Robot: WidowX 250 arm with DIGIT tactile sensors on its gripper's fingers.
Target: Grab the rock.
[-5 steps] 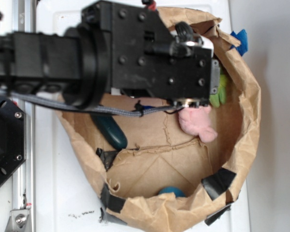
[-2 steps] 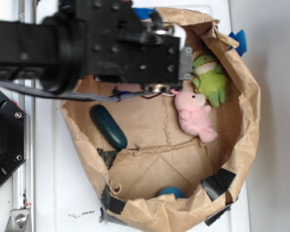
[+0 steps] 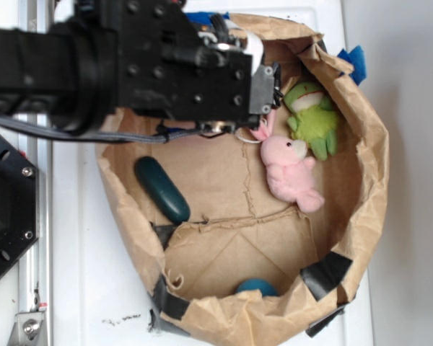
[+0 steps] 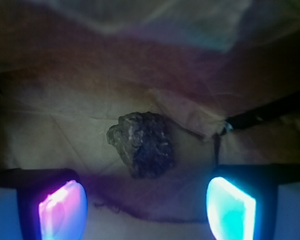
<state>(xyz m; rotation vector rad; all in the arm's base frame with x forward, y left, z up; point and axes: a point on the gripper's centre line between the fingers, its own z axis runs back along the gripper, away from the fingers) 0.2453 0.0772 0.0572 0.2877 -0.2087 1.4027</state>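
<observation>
1. The small lumpy, rough, brown-grey rock (image 4: 142, 144) lies on the brown paper floor of the paper bag (image 3: 375, 180), seen only in the wrist view, just ahead of the gripper (image 4: 146, 205).
2. The black gripper stands spread, its two glowing pads (image 4: 229, 207) flanking the rock with clear gaps.
3. A good grab likely means a straight descent that keeps the stone centred, then closing on its broader flanks.
4. Around: a pink plush rabbit (image 3: 292, 173) at 3 o'clock of the bag, a green plush toy (image 3: 314, 119) at 2, a smooth dark green oval (image 3: 162, 189) at 9, and a blue ball (image 3: 255, 286) at 6.
5. None crowds the rock; wrinkled paper folds nearby might catch a pad.
</observation>
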